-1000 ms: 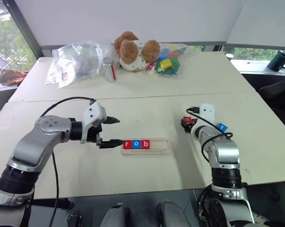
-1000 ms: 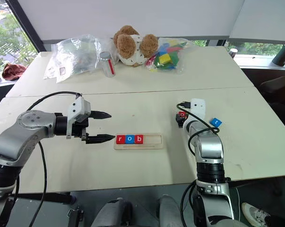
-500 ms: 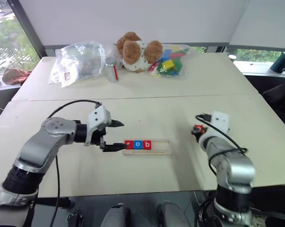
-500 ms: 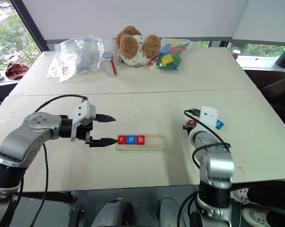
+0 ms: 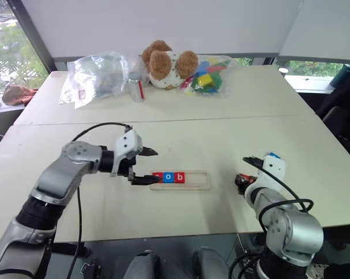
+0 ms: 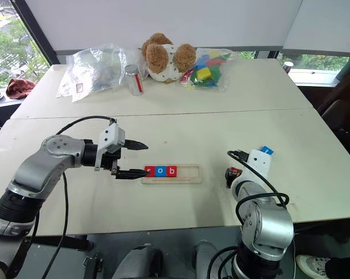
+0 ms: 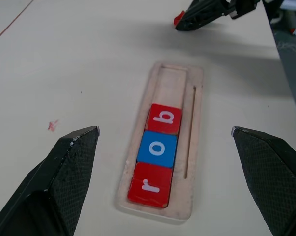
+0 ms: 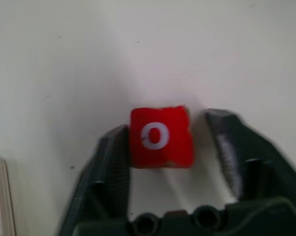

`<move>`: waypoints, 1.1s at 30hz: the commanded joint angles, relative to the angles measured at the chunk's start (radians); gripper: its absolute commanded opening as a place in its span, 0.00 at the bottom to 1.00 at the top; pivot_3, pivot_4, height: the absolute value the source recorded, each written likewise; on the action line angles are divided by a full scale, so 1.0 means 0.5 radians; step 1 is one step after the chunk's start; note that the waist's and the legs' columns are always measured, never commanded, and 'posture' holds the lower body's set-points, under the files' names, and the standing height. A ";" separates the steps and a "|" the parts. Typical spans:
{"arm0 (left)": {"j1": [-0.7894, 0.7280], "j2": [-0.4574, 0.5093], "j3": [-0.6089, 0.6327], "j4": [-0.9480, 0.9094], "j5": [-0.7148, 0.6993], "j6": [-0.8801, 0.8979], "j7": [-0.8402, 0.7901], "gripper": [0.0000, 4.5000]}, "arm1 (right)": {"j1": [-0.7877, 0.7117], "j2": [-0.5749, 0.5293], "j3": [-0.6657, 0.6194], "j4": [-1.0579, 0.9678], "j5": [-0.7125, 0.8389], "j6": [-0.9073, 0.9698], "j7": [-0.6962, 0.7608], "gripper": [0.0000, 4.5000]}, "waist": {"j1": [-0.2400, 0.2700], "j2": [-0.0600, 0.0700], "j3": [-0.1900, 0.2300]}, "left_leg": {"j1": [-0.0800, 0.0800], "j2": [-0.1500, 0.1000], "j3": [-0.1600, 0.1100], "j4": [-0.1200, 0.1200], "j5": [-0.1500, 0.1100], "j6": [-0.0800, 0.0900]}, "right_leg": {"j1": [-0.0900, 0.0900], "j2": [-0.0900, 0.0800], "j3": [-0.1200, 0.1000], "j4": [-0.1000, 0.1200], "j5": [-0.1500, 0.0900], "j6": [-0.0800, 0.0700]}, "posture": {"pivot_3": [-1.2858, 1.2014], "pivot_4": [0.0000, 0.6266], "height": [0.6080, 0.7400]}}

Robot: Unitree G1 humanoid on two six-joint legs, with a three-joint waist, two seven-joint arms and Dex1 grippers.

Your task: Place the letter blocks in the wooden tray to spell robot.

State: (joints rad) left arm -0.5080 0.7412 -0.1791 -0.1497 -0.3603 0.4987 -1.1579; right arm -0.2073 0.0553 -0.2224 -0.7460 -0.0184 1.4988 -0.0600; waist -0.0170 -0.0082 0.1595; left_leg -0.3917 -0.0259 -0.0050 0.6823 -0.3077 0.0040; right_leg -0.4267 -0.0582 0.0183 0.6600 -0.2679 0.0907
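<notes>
Red o block (image 8: pixel 161 137) between right gripper (image 8: pixel 170 147) fingers (parted).

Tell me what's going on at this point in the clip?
A humanoid robot is spelling "robot" with letter tiles. The wooden tray already holds r, o and b, with room left at its other end. The left gripper sits open beside the tray's r end. The right gripper has a red o tile between its fingers, one finger against it and a gap to the other. A blue tile lies beyond that arm.
</notes>
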 commanded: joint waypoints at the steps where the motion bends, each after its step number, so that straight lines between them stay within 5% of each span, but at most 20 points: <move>1: -0.024 0.038 0.034 0.006 0.027 -0.063 -0.030 1.00 | -0.031 -0.070 -0.016 -0.033 0.006 0.011 0.030 0.99 | 0.002 0.000 0.000 | 0.000 0.000 0.000 0.000 0.000 0.000 | 0.000 0.000 0.000 0.000 0.000 0.000 | 0.52 0.24 1.00; 5: -0.014 0.126 0.080 0.043 0.021 -0.095 -0.116 1.00 | -0.210 -0.395 -0.065 -0.092 0.103 0.097 0.241 0.99 | 0.001 0.000 0.000 | -0.001 -0.001 0.001 0.000 0.000 0.000 | 0.001 -0.001 -0.001 -0.003 0.000 0.000 | 0.52 0.24 1.00; 9: -0.040 0.206 0.118 0.031 -0.069 -0.043 -0.250 1.00 | -0.313 -0.960 -0.041 0.184 0.438 -0.184 0.847 0.99 | 0.000 0.001 0.002 | -0.001 0.001 0.000 0.000 0.000 0.001 | 0.002 -0.001 -0.003 -0.005 0.000 0.000 | 0.52 0.24 1.00; 14: -0.041 0.303 0.129 -0.085 -0.146 0.011 -0.382 1.00 | 0.065 -1.741 0.020 0.789 0.676 -1.490 2.184 0.99 | 0.013 0.000 0.003 | -0.001 0.005 -0.004 -0.004 -0.006 0.010 | 0.013 0.005 -0.007 -0.024 -0.001 0.001 | 0.52 0.24 1.00; 16: -0.020 0.332 0.134 -0.125 -0.154 0.011 -0.397 1.00 | 0.146 -1.904 0.093 1.089 0.583 -1.995 2.427 0.99 | 0.008 -0.001 0.003 | -0.001 0.003 0.001 -0.003 -0.009 0.015 | 0.014 0.003 -0.006 -0.028 -0.001 0.003 | 0.52 0.24 1.00; 21: 0.085 0.370 0.148 -0.274 -0.153 0.028 -0.351 1.00 | 0.009 -1.967 0.257 1.651 0.443 -2.587 2.577 0.99 | -0.009 -0.002 0.004 | 0.003 0.003 0.009 0.002 -0.010 0.016 | 0.016 -0.004 0.002 -0.026 -0.001 0.004 | 0.52 0.24 1.00; 29: 0.136 0.329 0.130 -0.313 -0.123 0.022 -0.235 1.00 | -0.147 -1.880 0.403 2.013 0.385 -2.863 2.606 0.99 | 0.015 -0.002 0.004 | 0.002 0.004 0.004 0.002 -0.008 0.013 | 0.015 -0.005 0.000 -0.022 -0.001 0.003 | 0.52 0.24 1.00; 33: 0.149 0.322 0.095 -0.326 -0.121 0.009 -0.245 1.00 | -0.145 -1.843 0.441 2.022 0.393 -2.872 2.627 0.69 | 0.012 -0.001 0.004 | 0.002 0.003 0.004 0.002 -0.008 0.013 | 0.016 -0.007 0.000 -0.022 -0.001 0.003 | 0.52 0.24 1.00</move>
State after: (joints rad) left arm -0.4284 0.9020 -0.1384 -0.2872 -0.4227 0.5175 -1.2796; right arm -0.2749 -0.8719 -0.0030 0.2652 0.1738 0.0763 1.2550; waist -0.0113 -0.0089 0.1615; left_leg -0.3906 -0.0245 -0.0028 0.6834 -0.3115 0.0102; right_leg -0.4189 -0.0616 0.0186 0.6491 -0.2683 0.0923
